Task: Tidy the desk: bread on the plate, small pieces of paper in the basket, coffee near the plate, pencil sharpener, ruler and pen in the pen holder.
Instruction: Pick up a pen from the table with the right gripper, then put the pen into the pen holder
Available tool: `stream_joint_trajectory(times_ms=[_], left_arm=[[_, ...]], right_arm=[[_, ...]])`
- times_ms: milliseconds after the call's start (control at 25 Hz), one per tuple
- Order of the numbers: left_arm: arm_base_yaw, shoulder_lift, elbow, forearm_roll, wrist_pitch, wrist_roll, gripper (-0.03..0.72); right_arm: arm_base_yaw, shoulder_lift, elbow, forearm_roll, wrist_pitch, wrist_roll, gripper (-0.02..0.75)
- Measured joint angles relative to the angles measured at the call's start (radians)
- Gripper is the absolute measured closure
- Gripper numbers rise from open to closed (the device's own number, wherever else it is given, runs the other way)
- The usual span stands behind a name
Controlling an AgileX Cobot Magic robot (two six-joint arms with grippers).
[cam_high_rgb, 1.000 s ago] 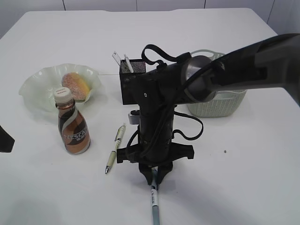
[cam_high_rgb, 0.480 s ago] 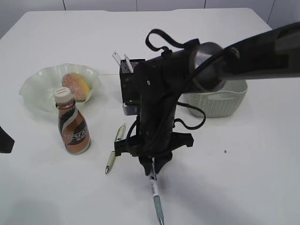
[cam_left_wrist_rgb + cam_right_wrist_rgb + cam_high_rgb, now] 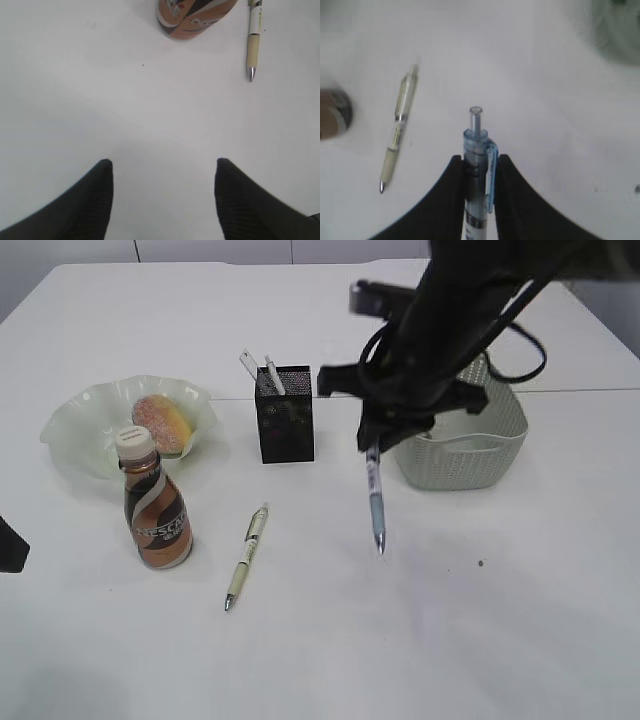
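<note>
Right gripper (image 3: 372, 448) raised, pointing down, clamped on blue pen (image 3: 376, 502) | left gripper (image 3: 162, 172) spread wide, holding nothing, raised over table (image 3: 100, 100)

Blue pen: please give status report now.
Right gripper shut on blue pen, hanging above table. Left gripper open, empty. Pen holder unobstructed.

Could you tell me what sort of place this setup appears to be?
Most likely a staged desk on a white lab table: a black mesh pen holder and a loose pen sit alongside a bun on a green glass plate and a Nescafe coffee bottle.
</note>
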Motion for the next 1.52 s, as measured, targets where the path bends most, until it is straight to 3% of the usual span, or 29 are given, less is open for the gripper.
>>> stream_joint_trajectory(times_ms=[200,480,760,1120,1520], left_arm=[[0.0,0.0,0.0,0.0,0.004,0.0,0.218],[0.0,0.0,0.0,0.0,0.03,0.0,0.218],[0.0,0.0,0.0,0.0,0.042,0.0,0.218],[0.0,0.0,0.0,0.0,0.048,0.0,0.218],[0.0,0.0,0.0,0.0,0.052,0.0,0.218]], right_arm=[[-0.108,-0.015,-0.106,0.09,-0.101,-0.128,0.624],[-0.178,-0.009,-0.14,0.336,-0.331,-0.342,0.624],[-0.182,0.085,-0.147,0.682,-0.428,-0.763,0.625],[-0.199,0.194,-0.173,1.208,-0.496,-1.266,0.625],[-0.206,0.246,-0.196,1.605,-0.52,-1.722,0.625]])
